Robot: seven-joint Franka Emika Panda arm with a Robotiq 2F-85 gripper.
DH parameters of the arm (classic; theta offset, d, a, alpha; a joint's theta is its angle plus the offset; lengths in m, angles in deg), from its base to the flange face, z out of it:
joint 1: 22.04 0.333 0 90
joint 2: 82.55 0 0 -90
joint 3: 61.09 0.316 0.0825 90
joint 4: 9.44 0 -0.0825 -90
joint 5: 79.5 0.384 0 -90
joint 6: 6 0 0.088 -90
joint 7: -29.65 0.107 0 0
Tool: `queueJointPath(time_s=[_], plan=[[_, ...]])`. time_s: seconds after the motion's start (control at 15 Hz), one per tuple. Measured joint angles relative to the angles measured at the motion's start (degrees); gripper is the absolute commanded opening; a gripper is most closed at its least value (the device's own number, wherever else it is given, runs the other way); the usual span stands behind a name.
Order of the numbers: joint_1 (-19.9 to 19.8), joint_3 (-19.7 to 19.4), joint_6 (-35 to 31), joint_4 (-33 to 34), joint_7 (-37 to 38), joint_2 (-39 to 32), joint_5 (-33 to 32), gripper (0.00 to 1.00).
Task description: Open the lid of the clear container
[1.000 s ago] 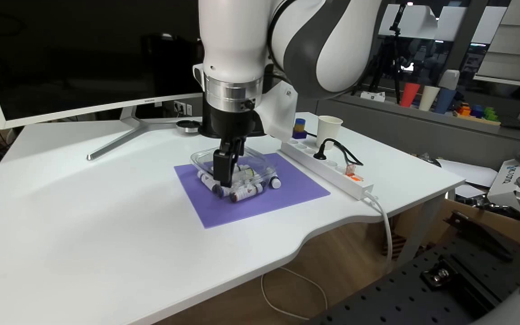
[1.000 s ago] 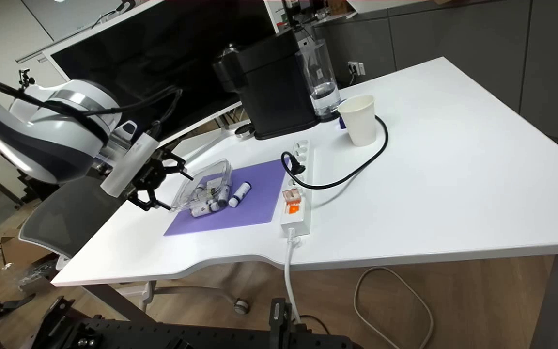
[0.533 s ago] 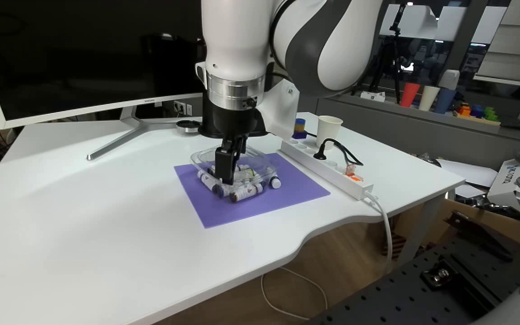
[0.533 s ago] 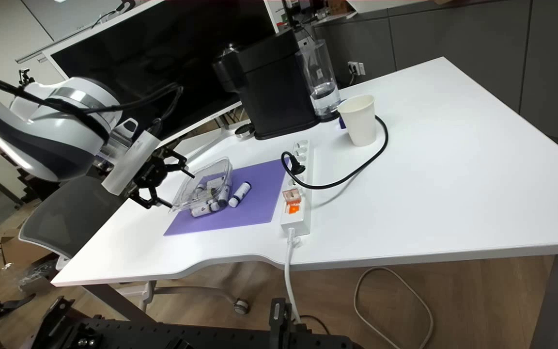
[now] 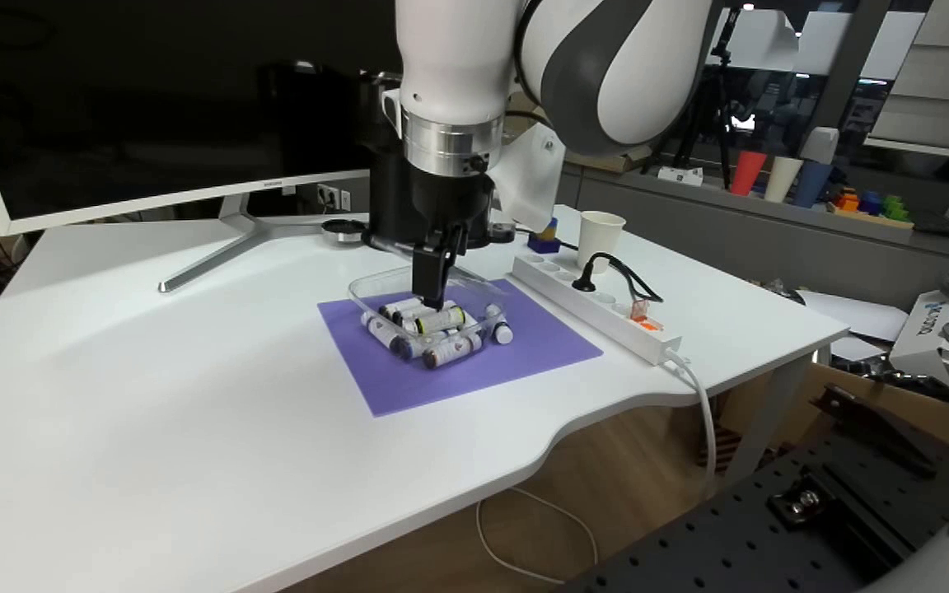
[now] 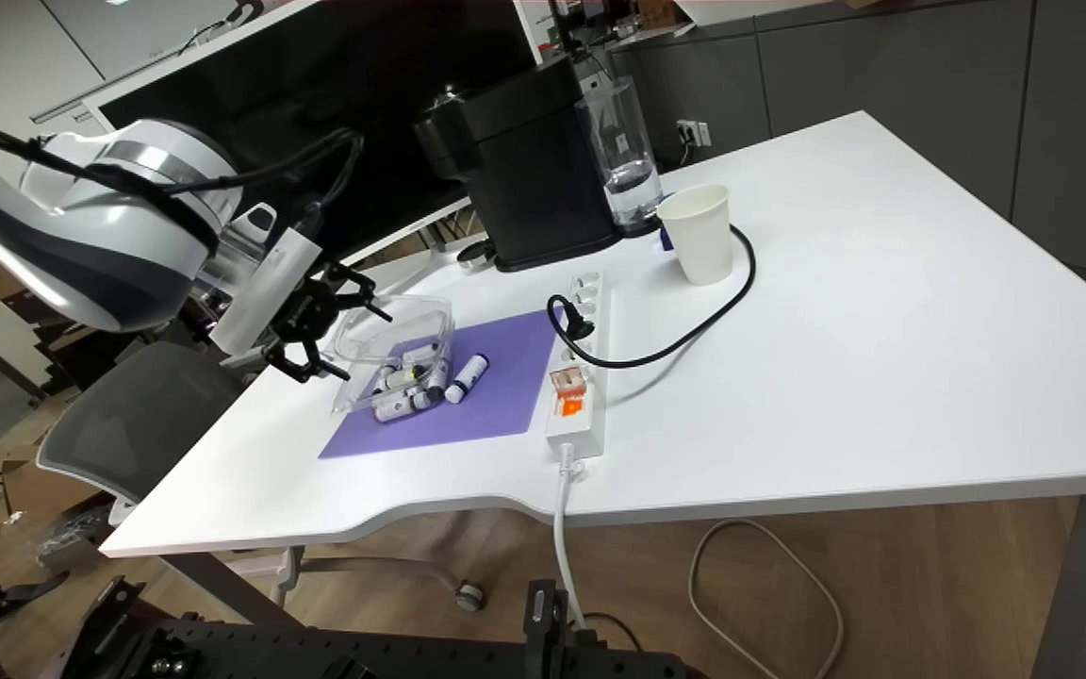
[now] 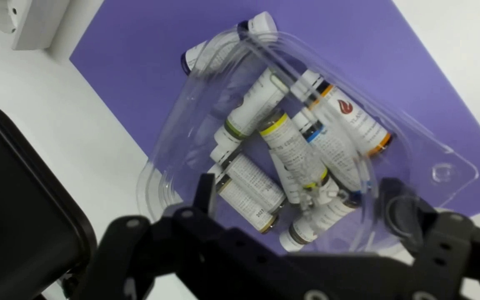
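Note:
The clear container (image 5: 487, 317) sits on the purple mat (image 5: 540, 338) with several small bottles (image 5: 441, 319) in it. It also shows in the wrist view (image 7: 173, 121). The thin clear lid (image 6: 411, 321) is tilted up from the container, its outline faint. In the wrist view a blurred clear lid edge (image 7: 364, 183) runs beside my right-hand finger, and a round clear tab overlaps that finger. My gripper (image 7: 300, 196) is open, its fingers wide apart above the container. It shows in both exterior views (image 5: 432, 298) (image 6: 366, 346). Exact contact with the lid is hard to tell.
A loose bottle (image 5: 502, 331) lies on the mat beside the container. A white power strip (image 5: 590, 309) with a black plug and a paper cup (image 5: 600, 235) stand beyond the mat. A black machine (image 6: 534, 170) and a monitor (image 6: 317, 123) stand behind.
My gripper has moved up and slightly away from the container's near side. The lid has swung up from the container, and the bottles show more clearly. The container has stayed in place.

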Motion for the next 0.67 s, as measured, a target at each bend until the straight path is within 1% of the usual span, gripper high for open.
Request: queueJointPath(time_s=[0.27, 0.67], plan=[[-0.17, -1.38, 0.03, 0.01, 0.23, 0.22, -0.21, 1.00], [-0.23, -3.23, 0.06, 0.09, 2.85, 2.19, -2.61, 1.00]])
